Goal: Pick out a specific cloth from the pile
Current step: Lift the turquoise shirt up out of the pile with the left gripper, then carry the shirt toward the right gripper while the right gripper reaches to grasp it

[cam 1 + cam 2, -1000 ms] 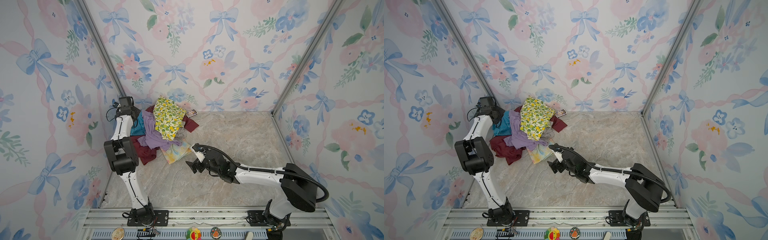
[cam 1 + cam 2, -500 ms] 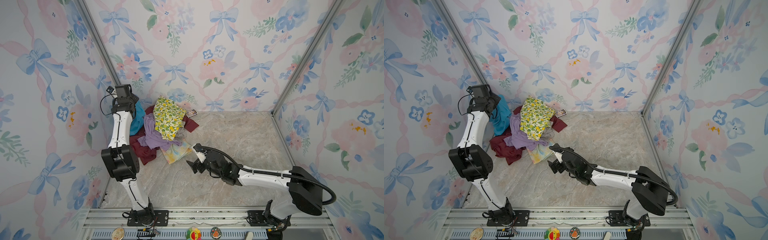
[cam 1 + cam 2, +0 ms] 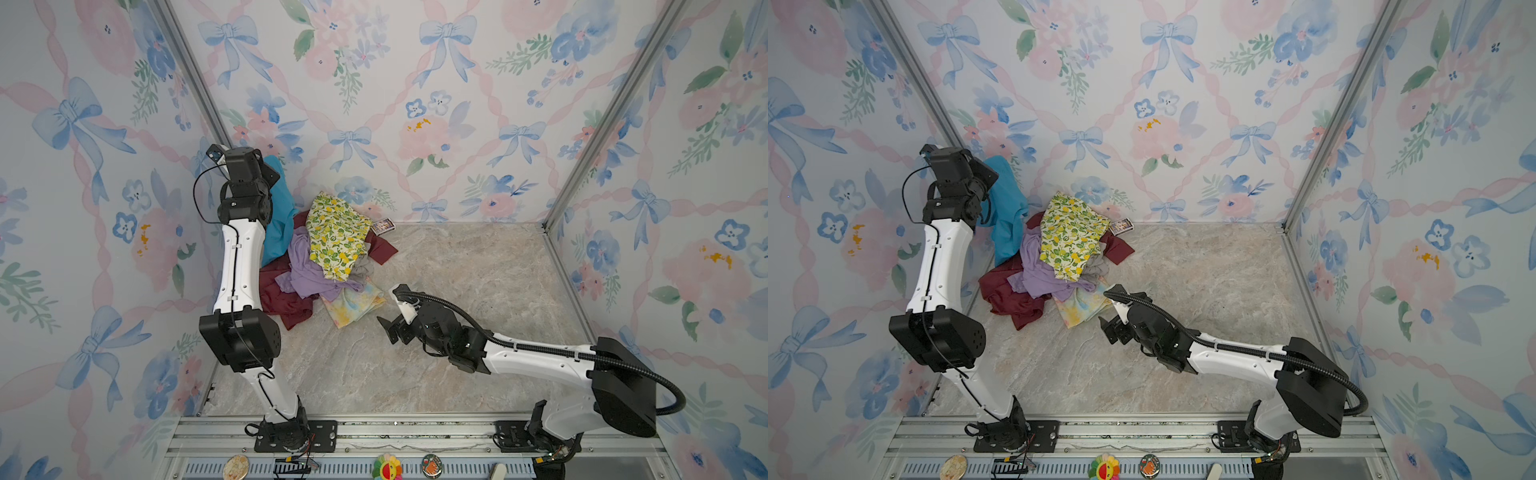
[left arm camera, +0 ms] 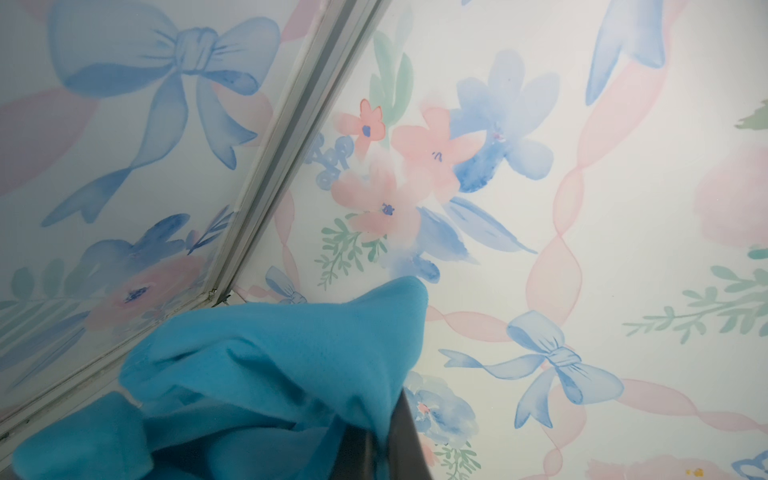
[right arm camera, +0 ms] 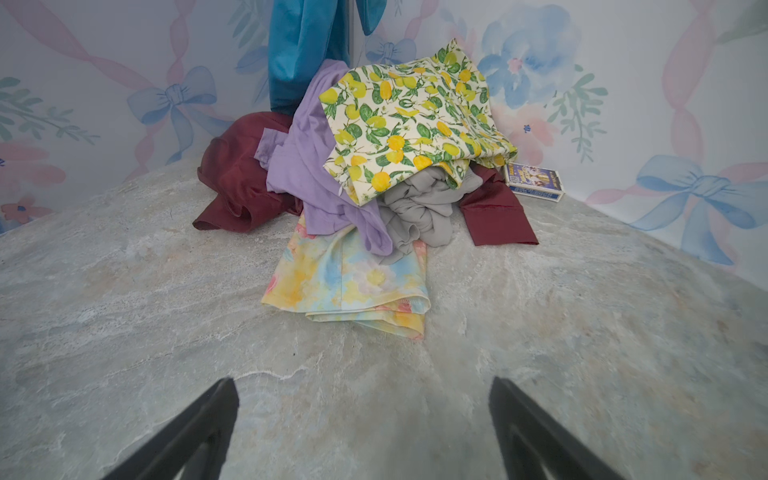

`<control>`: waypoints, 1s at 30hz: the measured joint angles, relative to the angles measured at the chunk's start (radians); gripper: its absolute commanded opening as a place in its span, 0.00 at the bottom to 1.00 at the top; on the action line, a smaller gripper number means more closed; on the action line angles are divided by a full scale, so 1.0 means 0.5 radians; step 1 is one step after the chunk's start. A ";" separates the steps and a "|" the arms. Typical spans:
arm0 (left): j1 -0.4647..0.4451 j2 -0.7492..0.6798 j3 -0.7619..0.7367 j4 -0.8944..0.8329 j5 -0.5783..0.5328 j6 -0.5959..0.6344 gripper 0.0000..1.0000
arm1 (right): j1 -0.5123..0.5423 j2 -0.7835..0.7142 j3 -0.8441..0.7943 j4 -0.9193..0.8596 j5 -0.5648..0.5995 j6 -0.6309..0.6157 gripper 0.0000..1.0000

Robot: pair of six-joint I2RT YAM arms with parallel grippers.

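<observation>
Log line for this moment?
left gripper: shut on turquoise cloth, held high beside pile | right gripper: open, empty, facing pile

i see a small blue box [image 3: 382, 226] lying on the marbled counter [image 3: 478, 282], right against the back wall [image 3: 415, 104] with its bows and flowers. metal posts [image 3: 604, 124] mark the corners. on the front rail [image 3: 415, 432] sit a flower badge [image 3: 387, 466] and two round ones.
</observation>
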 measured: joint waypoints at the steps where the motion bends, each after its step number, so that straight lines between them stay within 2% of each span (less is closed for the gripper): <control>1: -0.018 -0.005 0.016 -0.004 0.000 0.007 0.00 | 0.000 -0.013 -0.002 0.001 0.011 0.001 0.97; 15: -0.303 -0.047 0.316 -0.017 0.056 0.046 0.00 | -0.031 -0.177 -0.090 0.008 0.156 0.034 0.97; 30: -0.661 -0.071 0.430 -0.040 0.142 0.045 0.00 | -0.299 -0.543 -0.144 0.005 0.176 0.153 0.97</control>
